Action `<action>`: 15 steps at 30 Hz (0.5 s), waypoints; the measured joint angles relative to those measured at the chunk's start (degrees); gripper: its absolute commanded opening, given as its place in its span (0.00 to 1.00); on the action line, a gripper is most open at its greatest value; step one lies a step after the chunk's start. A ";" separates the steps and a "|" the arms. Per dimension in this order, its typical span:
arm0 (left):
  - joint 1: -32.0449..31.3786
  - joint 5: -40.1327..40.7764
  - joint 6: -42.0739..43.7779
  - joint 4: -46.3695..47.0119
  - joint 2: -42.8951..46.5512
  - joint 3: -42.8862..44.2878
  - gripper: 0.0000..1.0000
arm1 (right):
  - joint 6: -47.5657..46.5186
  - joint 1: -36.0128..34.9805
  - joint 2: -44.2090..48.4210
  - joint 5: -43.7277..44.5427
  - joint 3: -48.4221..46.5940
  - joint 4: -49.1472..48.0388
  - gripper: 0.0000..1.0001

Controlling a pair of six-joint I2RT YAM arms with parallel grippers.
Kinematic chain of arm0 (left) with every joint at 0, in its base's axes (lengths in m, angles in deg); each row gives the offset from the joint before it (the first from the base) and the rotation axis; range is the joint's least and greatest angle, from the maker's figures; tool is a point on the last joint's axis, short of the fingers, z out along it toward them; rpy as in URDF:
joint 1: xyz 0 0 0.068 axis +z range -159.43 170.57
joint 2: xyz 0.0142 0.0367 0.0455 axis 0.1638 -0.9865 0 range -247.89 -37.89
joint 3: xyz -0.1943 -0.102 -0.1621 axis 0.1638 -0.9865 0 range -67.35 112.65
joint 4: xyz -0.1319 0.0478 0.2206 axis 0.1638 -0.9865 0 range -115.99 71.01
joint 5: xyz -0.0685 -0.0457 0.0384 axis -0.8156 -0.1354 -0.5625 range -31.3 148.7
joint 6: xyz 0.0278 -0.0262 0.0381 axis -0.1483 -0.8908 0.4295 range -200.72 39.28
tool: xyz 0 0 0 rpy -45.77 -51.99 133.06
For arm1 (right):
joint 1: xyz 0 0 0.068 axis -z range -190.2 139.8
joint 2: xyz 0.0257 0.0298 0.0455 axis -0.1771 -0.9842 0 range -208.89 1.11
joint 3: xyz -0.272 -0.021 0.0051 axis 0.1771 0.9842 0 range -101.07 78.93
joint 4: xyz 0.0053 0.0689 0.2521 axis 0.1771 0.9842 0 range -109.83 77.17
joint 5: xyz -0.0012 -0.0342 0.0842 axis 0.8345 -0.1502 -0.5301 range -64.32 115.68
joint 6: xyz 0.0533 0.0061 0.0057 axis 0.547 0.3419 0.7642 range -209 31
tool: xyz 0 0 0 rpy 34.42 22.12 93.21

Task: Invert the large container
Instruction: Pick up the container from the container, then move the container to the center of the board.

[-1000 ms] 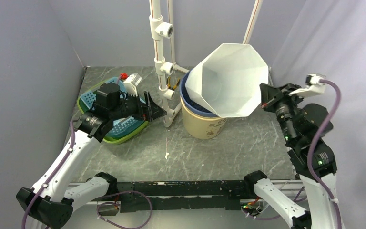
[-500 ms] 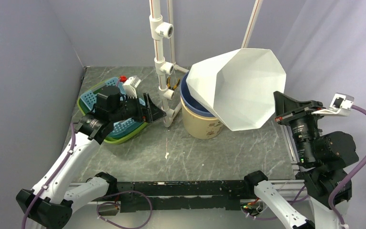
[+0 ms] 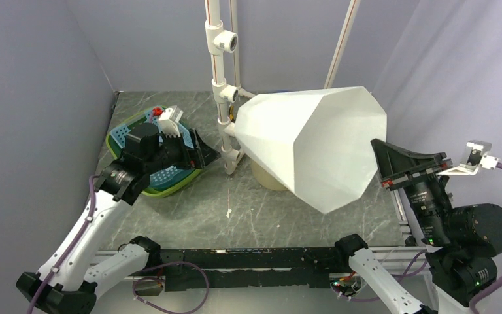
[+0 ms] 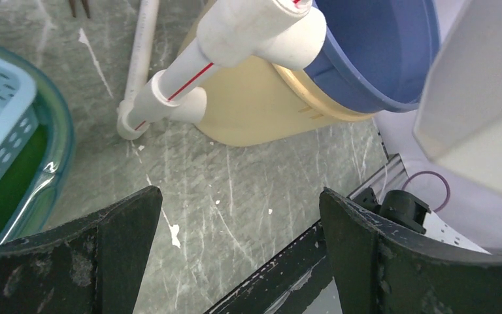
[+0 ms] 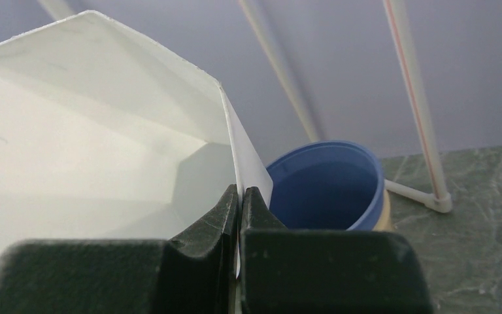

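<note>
Large container (image 3: 310,147): white, tipped sideways above beige tub (image 3: 265,178), mouth rightward; 1 second earlier, mouth upward. Right gripper (image 5: 240,196): jaws pinching its rim, at surface's (image 3: 255,216) right edge. Left gripper (image 4: 238,196): jaws wide, over green basket (image 3: 182,182); bare surface ahead.

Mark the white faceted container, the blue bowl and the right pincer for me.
white faceted container (image 3: 314,147): top external view, on its outer side wall.
blue bowl (image 5: 327,190): right wrist view, on its inner wall.
right pincer (image 5: 240,195): right wrist view, between fingertips clamping the rim.
</note>
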 measured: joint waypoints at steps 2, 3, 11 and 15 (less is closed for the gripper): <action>0.00 1.73 -0.13 -1.16 1.46 0.00 0.96 | 0.04 -0.24 0.79 -2.14 0.00 -0.11 0.00; 0.00 2.27 -0.22 -1.68 2.19 0.00 0.96 | 0.07 -0.33 1.14 -3.41 0.00 -0.15 0.00; 0.00 7.82 -0.72 -8.02 6.25 -0.02 0.96 | 0.59 -0.57 1.46 -13.79 -0.74 1.38 0.00; 0.00 10.91 -1.42 -13.40 8.24 -0.02 0.96 | 0.17 -0.57 0.92 -20.76 -1.31 4.94 0.00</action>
